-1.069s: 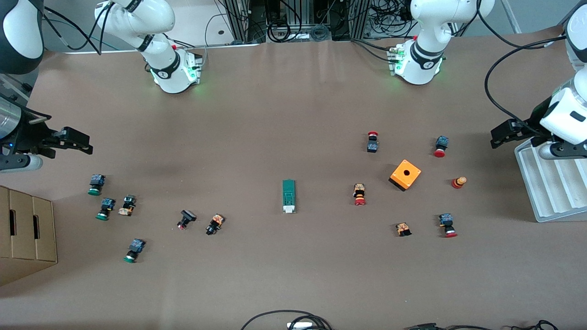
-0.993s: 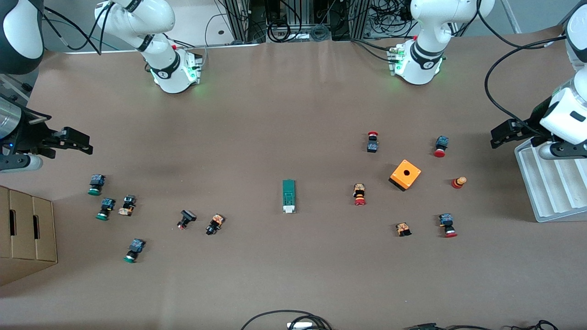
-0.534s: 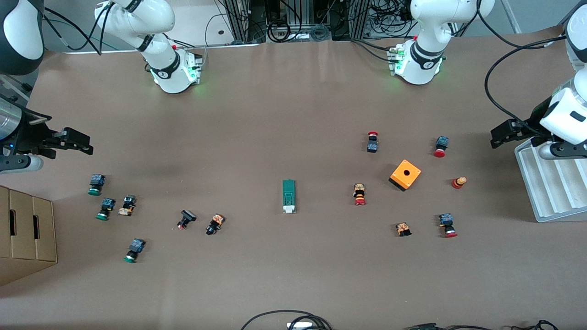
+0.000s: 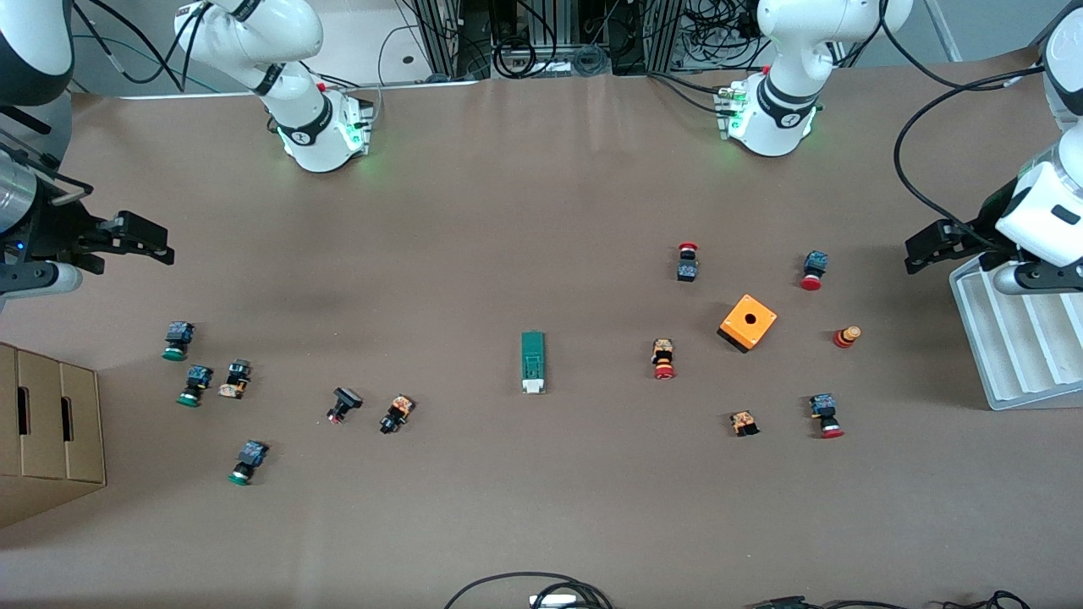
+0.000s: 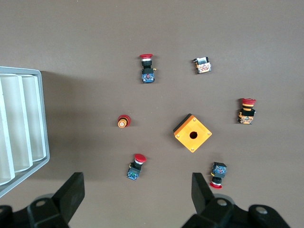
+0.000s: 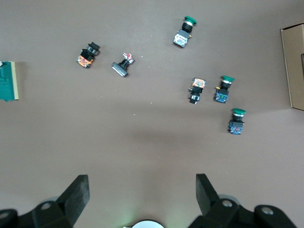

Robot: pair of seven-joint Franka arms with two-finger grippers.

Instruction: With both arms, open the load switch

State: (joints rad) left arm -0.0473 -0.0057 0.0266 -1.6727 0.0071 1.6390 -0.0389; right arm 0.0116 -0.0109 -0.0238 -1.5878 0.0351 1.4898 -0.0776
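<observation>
Load switch point(image 4: 532, 362): green, white end; left tool point(image 5: 137, 198), right tool point(image 6: 142, 199) spread

A: Load switch point(image 4: 533, 362) sits mid-table, alone, lying along the line from the bases to the front camera.

B: Toward the left arm's end?

A: Box with a hole point(image 4: 748, 322), push buttons point(image 4: 664, 359) scattered around it, none touching. Ridged tray point(image 4: 1015, 338) at the table edge there, left gripper point(image 4: 918, 252) up in the air beside it.

B: Right arm's end?

A: More push buttons point(image 4: 196, 384) spread out, carton point(image 4: 46, 431) at the edge. Right gripper point(image 4: 140, 247) in the air above the bare table, buttons nearer the camera.
</observation>
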